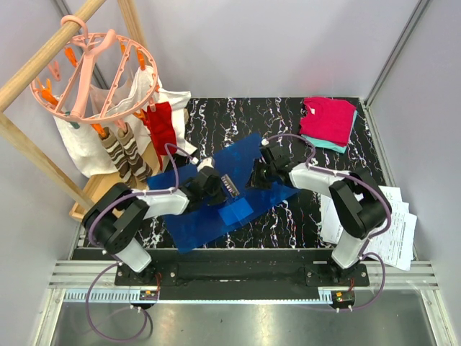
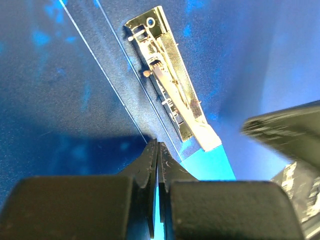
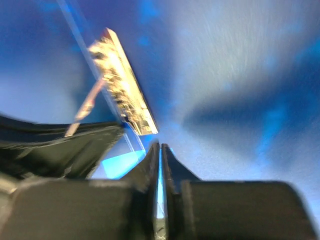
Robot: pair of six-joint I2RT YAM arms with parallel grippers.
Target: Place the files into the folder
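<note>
- The left gripper (image 2: 157, 146) fills the foreground of its wrist view. Its fingers are pressed together, with only a thin sliver of lighter blue showing between them. I cannot tell whether that sliver is a pinched edge of plastic or just surface seen past the tips.
- The right gripper (image 3: 160, 146) looks much the same, its fingers closed to a slit close over blue plastic, though its view is blurred.
- Both sets of tips flank the metal spring clip (image 2: 170, 75), which lies along the middle of the folder (image 1: 194, 229).
- The folder is spread open on the black marbled table (image 1: 288, 216), probably to expose its inside for loading.
- The files (image 1: 396, 231) lie in a loose stack at the right side, beside the right arm's base. They are well apart from the folder, so none are inside yet.
- The grippers' position suggests the clip is being dealt with first, before any sheet is fetched.
</note>
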